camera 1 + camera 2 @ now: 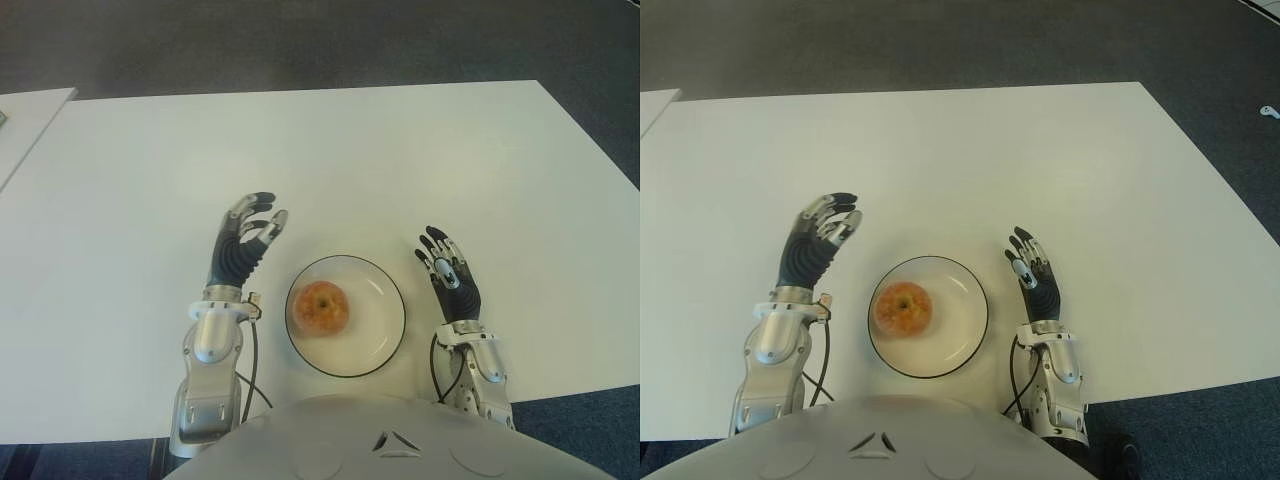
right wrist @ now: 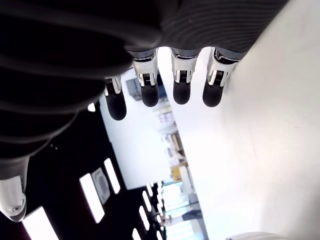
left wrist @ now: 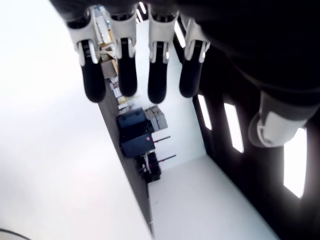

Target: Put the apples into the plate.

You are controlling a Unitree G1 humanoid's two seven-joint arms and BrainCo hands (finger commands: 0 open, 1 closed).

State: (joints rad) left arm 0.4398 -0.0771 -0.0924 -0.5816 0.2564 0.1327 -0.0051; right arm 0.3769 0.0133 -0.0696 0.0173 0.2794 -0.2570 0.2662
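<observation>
Left eye view: one apple [image 1: 319,306] lies in one plate [image 1: 385,335] on the table [image 1: 330,160]. Left hand [image 1: 243,244] and right hand [image 1: 450,272] flank it, fingers spread, empty.

One apple [image 1: 319,306]; one plate [image 1: 385,345]; one table [image 1: 330,160]; two hands.

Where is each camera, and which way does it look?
Left eye: on the head, looking down at the table, both hands, chest.
Right eye: beside it; shares the apple on the plate.
Left wrist: on that arm, along the open left hand.
Right wrist: likewise, right hand, open.
</observation>
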